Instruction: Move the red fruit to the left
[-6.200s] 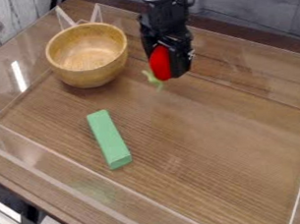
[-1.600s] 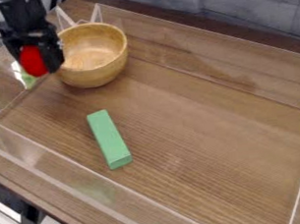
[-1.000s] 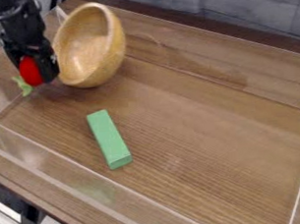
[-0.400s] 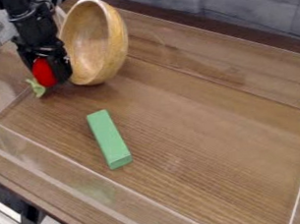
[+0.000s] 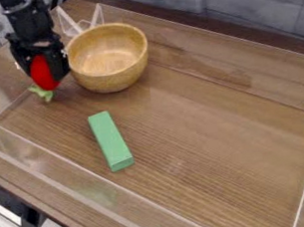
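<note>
The red fruit (image 5: 41, 73) is a small glossy red piece with a green leafy end pointing down toward the table at the far left. My gripper (image 5: 42, 75) comes down from the upper left and is shut on the fruit, its black fingers on either side of it. The fruit's green tip is at or just above the wooden tabletop; I cannot tell if it touches.
A wooden bowl (image 5: 107, 57) sits upright just right of the gripper, close to its fingers. A green rectangular block (image 5: 110, 140) lies in the middle front. Clear plastic walls (image 5: 10, 138) ring the wooden table.
The gripper carried the red fruit from right of the bowl to its left. The bowl was tipped onto its edge and has dropped back upright, shifted right.
</note>
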You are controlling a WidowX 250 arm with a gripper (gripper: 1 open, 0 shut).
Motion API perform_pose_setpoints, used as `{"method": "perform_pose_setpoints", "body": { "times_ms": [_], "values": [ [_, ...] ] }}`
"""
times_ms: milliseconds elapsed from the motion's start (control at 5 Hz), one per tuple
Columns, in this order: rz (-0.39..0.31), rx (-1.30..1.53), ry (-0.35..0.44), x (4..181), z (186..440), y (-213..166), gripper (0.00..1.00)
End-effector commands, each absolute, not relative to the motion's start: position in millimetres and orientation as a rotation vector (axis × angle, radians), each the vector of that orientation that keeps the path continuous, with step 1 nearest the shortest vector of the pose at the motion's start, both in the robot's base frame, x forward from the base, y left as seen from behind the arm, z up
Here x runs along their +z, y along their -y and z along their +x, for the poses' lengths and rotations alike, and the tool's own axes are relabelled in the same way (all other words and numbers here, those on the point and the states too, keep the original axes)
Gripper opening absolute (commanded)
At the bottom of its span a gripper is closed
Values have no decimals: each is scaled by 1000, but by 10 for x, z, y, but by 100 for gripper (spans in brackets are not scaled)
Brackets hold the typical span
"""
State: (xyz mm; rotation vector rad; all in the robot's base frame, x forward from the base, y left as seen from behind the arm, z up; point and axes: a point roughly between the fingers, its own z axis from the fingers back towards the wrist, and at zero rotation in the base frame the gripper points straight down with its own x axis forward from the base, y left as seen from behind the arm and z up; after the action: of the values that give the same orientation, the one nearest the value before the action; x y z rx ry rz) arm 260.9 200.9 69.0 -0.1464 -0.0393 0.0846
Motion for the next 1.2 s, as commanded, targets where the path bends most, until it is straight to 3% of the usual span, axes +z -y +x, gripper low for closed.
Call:
{"method": "perform_pose_setpoints", "body": {
  "times_ms": [0,400,800,1000],
  "values": [
    [-98,135,106,972,2629,-2136,0],
    [-92,203,104,818,2708,-2191,0],
    [-89,223,100,942,2739,-2162,0],
    [-87,245,101,996,2798,-2167,100]
  ]
}}
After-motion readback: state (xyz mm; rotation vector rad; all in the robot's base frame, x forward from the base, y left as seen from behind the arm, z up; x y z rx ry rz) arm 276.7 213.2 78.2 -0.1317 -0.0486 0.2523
